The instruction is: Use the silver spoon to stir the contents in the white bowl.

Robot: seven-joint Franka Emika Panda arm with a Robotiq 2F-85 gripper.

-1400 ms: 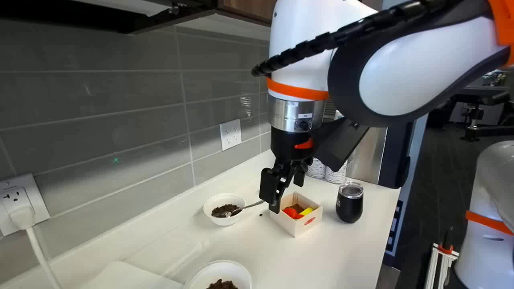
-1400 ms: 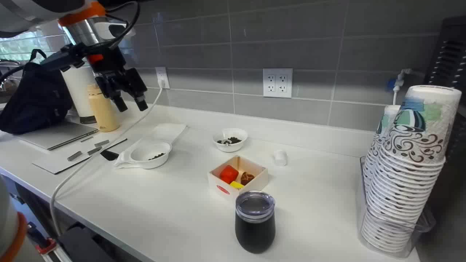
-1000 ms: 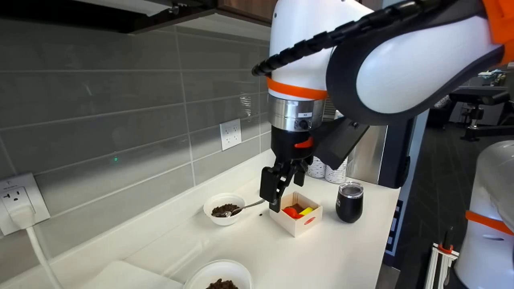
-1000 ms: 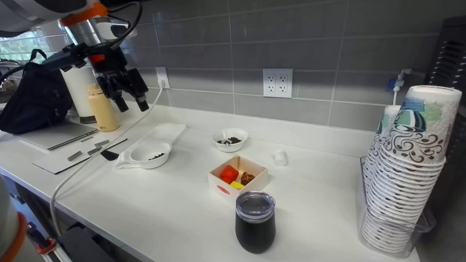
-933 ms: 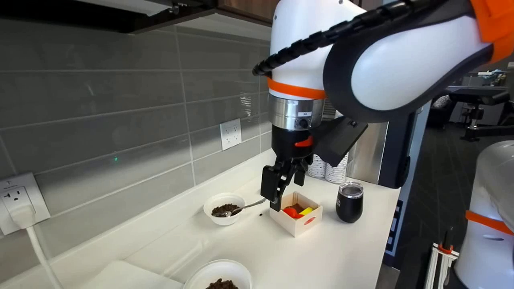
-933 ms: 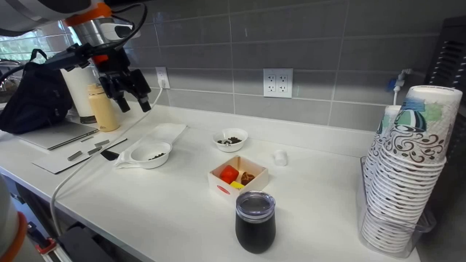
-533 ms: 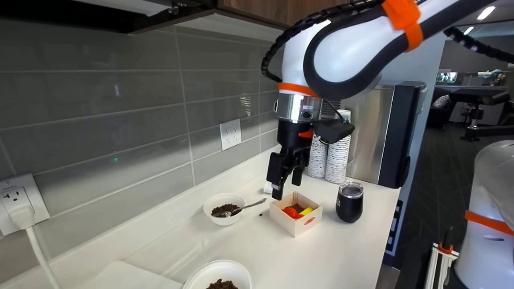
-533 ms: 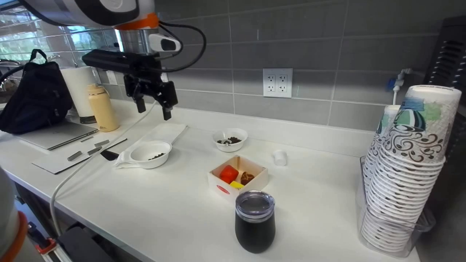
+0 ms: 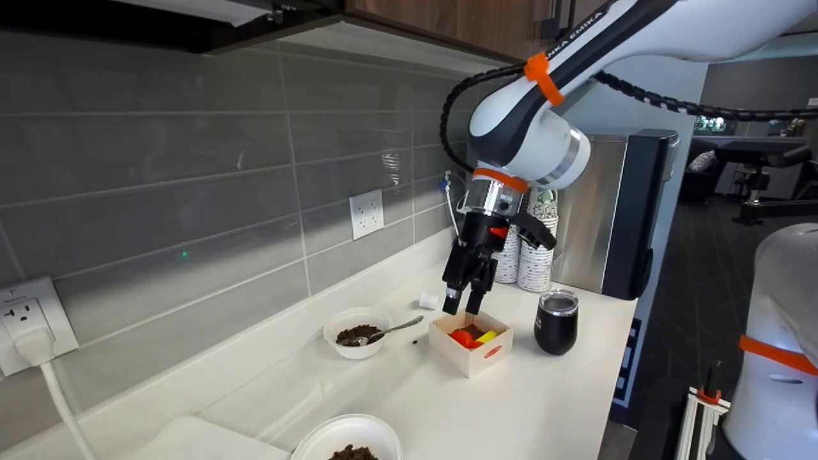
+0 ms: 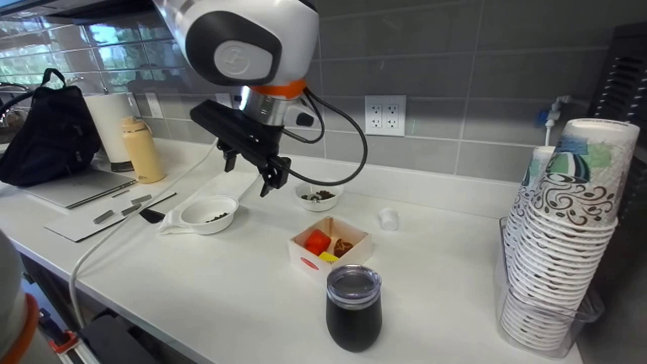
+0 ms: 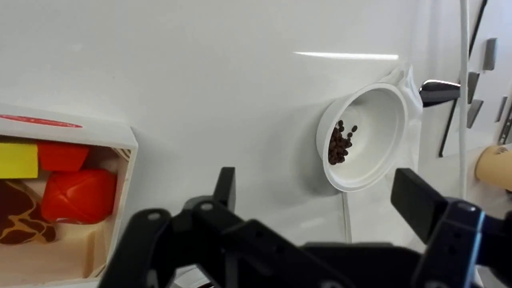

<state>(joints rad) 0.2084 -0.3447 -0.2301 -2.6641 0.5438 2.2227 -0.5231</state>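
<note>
The white bowl (image 9: 358, 353) stands by the backsplash with dark brown bits inside; it also shows in an exterior view (image 10: 319, 206). The silver spoon (image 9: 404, 325) rests in it, its head in the bits and its handle over the rim towards the wooden box. Its head shows in an exterior view (image 10: 314, 197). My gripper (image 9: 462, 305) is open and empty, tilted, in the air above the counter; it also shows in an exterior view (image 10: 247, 178). In the wrist view its fingers (image 11: 314, 178) are wide apart. There the spoon is not visible; a white rim at the bottom edge is mostly hidden.
Another white bowl (image 11: 374, 160) with dark bits stands on a white cloth (image 10: 222, 187). A wooden box (image 9: 470, 358) holds red and yellow pieces. A black tumbler (image 9: 556, 329), a small white cup (image 10: 389, 220) and stacked paper cups (image 10: 561, 253) stand around. A white cable (image 10: 108, 232) crosses the counter.
My arm has swung sideways over the counter and the gripper has turned and tilted, coming nearer the cup stack. It stays open. The bowls and the spoon have not moved.
</note>
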